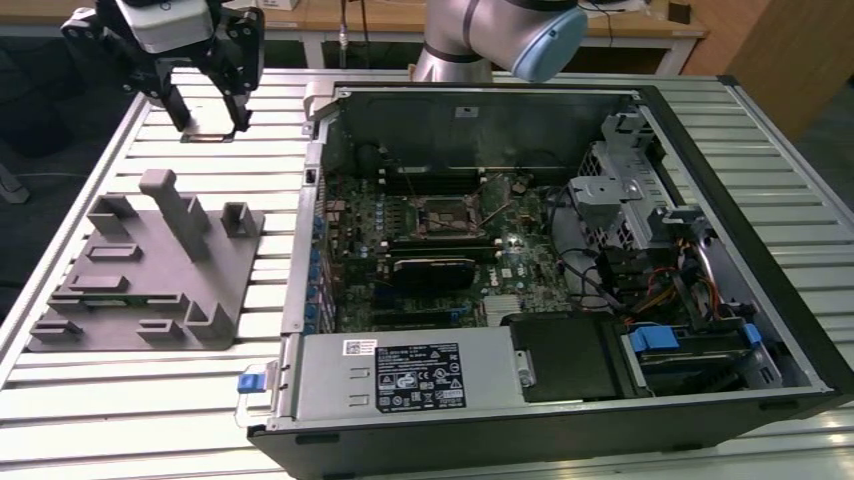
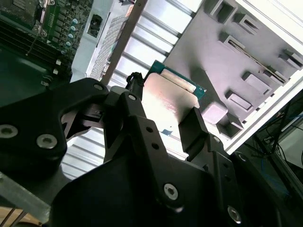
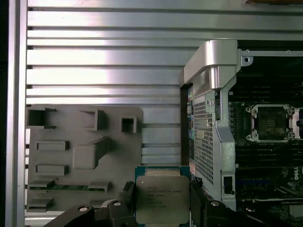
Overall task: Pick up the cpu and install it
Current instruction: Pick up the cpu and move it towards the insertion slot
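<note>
Over the bench (image 1: 160,420), at ten o'clock from the computer case (image 1: 534,440) in the exterior view, the cpu (image 3: 162,198) is clamped by its edges in the claw (image 1: 210,128), held flat, presumably for level seating in the socket (image 3: 272,123).

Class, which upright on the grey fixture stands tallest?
The narrow post rising from the grey fixture's middle; every other post is a short stub.

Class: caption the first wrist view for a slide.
Gripper clasping the cpu, with grey fixture and open computer case beyond.
</note>
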Robot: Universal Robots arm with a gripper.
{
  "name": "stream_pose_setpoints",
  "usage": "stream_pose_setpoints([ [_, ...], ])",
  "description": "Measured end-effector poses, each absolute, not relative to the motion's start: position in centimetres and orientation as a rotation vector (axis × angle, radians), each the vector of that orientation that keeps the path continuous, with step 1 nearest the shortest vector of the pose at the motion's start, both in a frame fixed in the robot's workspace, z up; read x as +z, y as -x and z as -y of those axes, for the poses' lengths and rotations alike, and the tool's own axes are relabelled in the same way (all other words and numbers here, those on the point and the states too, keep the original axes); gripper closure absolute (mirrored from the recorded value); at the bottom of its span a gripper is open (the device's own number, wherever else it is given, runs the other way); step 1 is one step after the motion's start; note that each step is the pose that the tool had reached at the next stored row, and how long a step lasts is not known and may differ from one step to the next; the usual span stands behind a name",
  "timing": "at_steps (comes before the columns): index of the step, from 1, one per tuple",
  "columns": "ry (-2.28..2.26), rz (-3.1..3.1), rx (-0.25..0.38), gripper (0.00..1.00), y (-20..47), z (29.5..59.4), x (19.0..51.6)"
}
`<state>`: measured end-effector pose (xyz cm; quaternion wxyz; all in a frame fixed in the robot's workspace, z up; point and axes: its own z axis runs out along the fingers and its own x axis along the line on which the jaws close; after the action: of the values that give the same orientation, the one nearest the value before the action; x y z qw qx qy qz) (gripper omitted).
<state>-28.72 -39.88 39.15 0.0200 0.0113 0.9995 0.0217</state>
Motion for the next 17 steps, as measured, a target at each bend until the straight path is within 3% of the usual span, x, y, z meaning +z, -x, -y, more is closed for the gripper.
stream_pose_setpoints([
  [17, -0.035, -3.101, 0.067, 0.46, 25.4, 39.8, 39.1],
])
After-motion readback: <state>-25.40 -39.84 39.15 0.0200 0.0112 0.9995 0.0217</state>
